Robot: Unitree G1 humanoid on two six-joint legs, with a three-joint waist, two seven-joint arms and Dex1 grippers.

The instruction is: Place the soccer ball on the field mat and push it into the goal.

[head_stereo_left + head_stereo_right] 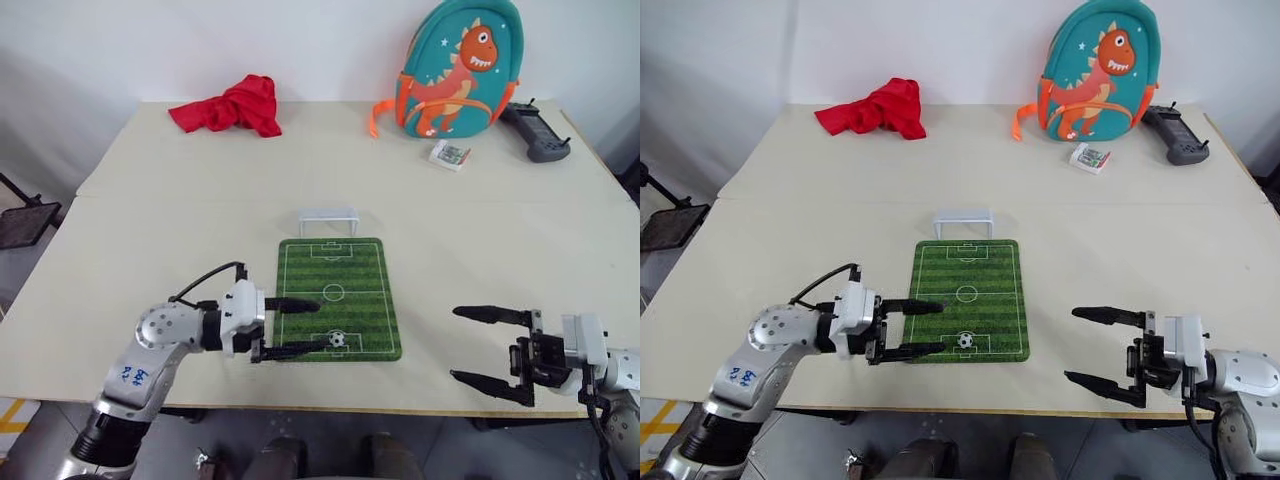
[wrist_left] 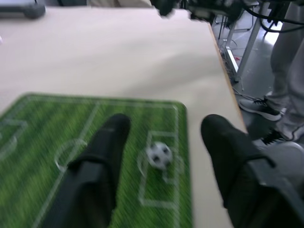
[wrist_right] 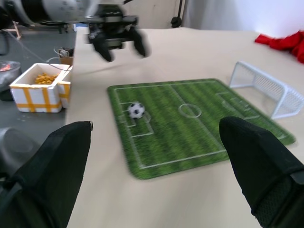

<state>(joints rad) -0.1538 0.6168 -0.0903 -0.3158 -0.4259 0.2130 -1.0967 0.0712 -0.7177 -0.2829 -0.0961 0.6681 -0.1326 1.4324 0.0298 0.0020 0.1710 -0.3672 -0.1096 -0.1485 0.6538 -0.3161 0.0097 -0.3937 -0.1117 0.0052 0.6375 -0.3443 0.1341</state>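
Soccer ball (image 1: 337, 339) sits on the field mat (image 1: 355, 290), inside the near penalty box, free of both grippers. The mat lies flat on the beige table (image 1: 150, 230), its near edge close to the table's near edge. The goal (image 1: 328, 220) stands upright on the table just beyond the mat's far edge, its opening facing the pitch.

The left gripper (image 1: 312, 326) reaches in from the left over the mat's near left part, pointing right; its two black fingers are apart and hold nothing, with the ball just past the near fingertip. In the left wrist view the ball (image 2: 159, 155) shows between the two fingers (image 2: 99, 166), not touching either.

The right gripper (image 1: 460, 343) hovers to the right of the mat near the table's near edge, pointing left, fingers spread wide and empty.

At the far side lie a red cloth (image 1: 232, 106), a teal dinosaur backpack (image 1: 460, 65), a small card pack (image 1: 450, 154) and a black controller (image 1: 535, 131)
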